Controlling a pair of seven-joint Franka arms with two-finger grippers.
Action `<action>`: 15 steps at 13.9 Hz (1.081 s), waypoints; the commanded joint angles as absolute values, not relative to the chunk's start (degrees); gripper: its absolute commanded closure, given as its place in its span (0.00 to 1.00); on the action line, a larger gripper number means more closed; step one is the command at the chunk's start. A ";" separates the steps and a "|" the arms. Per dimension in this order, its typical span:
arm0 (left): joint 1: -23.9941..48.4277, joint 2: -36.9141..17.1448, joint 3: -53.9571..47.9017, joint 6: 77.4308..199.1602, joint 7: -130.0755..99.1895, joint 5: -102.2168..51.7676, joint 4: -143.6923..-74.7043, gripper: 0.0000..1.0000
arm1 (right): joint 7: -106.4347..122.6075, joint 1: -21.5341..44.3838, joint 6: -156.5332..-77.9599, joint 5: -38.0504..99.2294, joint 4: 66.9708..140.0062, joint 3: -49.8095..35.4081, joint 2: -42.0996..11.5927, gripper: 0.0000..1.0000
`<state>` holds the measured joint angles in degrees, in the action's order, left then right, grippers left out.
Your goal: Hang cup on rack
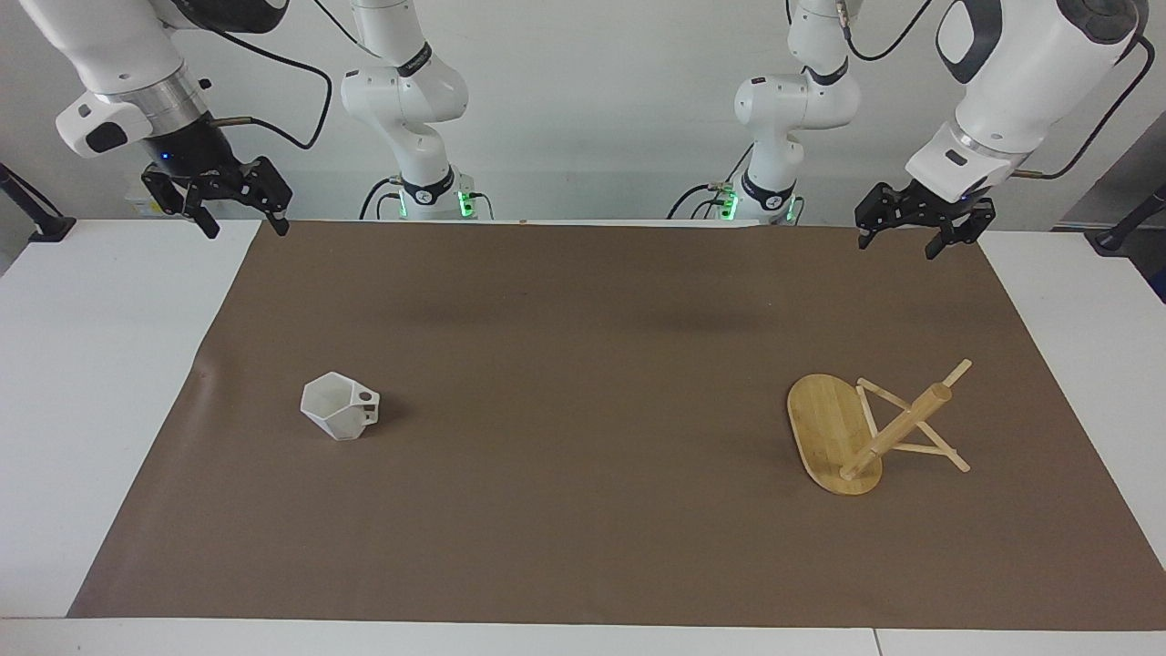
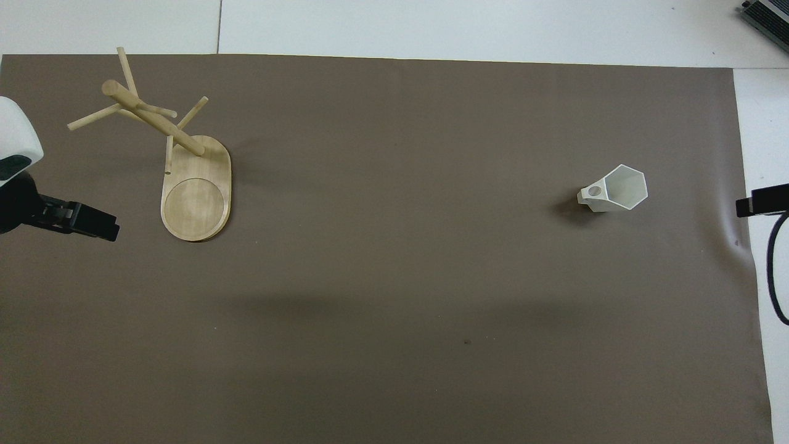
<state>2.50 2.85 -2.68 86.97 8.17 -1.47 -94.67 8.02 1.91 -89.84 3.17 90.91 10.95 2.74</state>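
Observation:
The white faceted cup stands upright on the brown mat toward the right arm's end of the table, its tab handle pointing toward the table's middle. The bamboo rack stands on its oval base toward the left arm's end, post and pegs free. My right gripper hangs open above the right arm's end of the mat, about midway front to back, well apart from the cup. My left gripper hangs open above the left arm's end of the mat, about midway front to back, apart from the rack. Neither holds anything.
A brown mat covers most of the white table. The two arm bases stand at the table's edge nearest the robots. A dark device corner shows at the table's farthest corner on the right arm's end.

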 commanded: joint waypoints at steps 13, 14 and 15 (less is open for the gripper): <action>2.37 3.25 -3.08 92.99 5.01 0.35 -94.75 0.00 | 8.87 1.85 -99.99 2.02 99.13 11.16 5.89 0.00; 2.37 3.25 -3.08 92.99 5.01 0.35 -94.75 0.00 | 8.88 1.93 -102.89 2.02 100.53 11.16 6.15 0.00; 2.37 3.25 -3.16 92.99 5.01 0.35 -94.75 0.00 | 8.88 1.93 -105.36 2.02 102.11 11.16 6.15 0.00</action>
<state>2.44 2.85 -2.87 92.52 5.56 -0.60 -94.31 8.16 1.92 -100.32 3.11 96.92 11.18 3.76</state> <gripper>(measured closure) 0.000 0.000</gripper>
